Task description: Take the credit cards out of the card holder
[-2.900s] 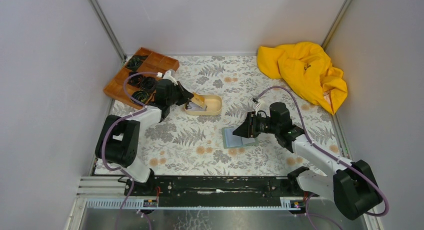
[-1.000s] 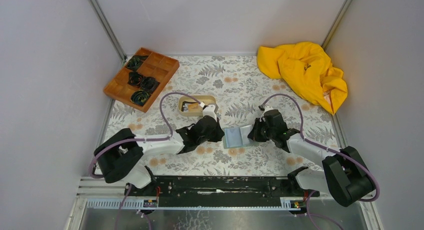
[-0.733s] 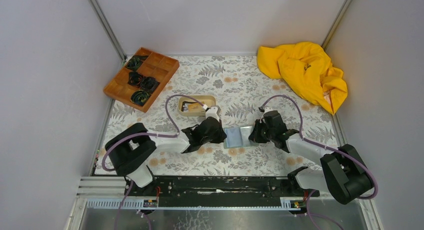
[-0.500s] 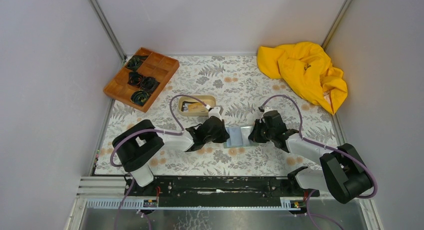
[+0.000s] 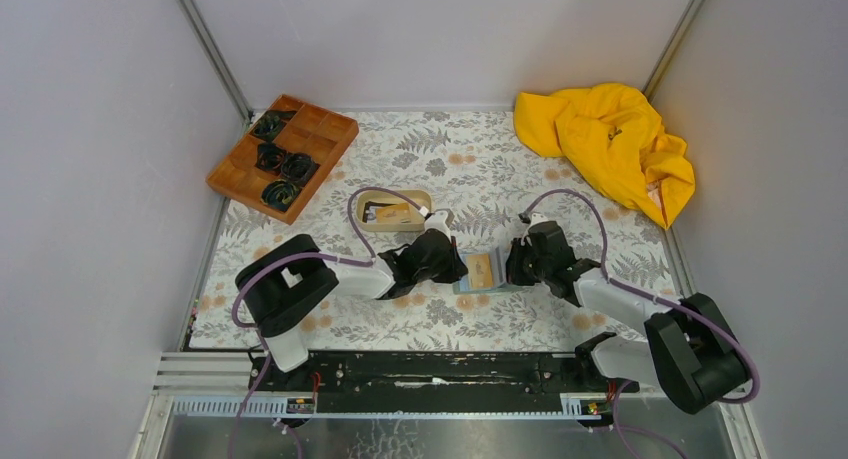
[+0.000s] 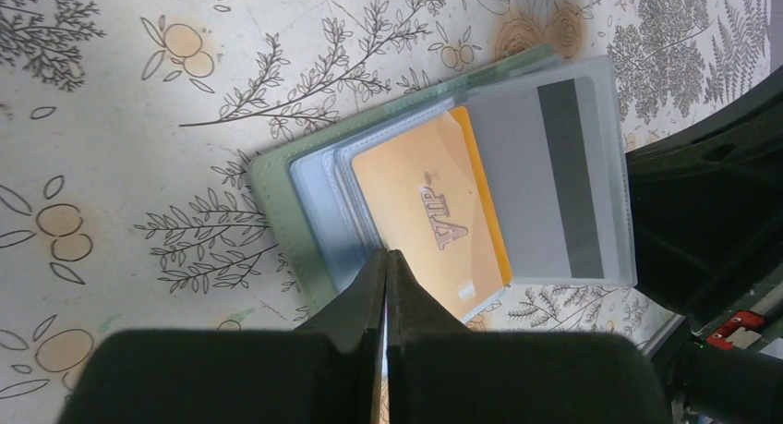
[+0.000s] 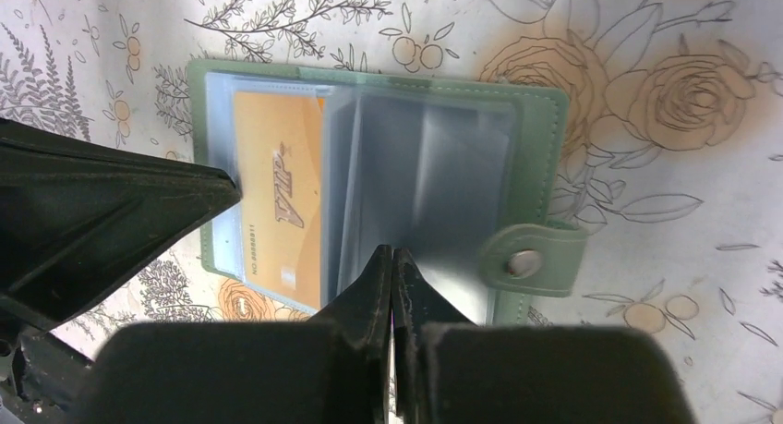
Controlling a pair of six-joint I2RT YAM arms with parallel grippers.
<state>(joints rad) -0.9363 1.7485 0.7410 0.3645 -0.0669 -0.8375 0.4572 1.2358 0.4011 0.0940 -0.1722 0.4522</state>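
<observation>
Left gripper closed at the open card holder beside the orange card; right gripper closed, tips on a clear sleeve.

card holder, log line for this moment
card holder open | orange card not yet out | left gripper shut, tips at card's edge | right gripper shut, tips over clear sleeves

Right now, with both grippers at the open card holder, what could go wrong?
The left gripper is shut at the edge of the orange card, which sits in a clear sleeve: it may drag the whole card holder instead. The right gripper seems only to press on loose sleeves, which could slip. The grippers are close and might collide.
</observation>
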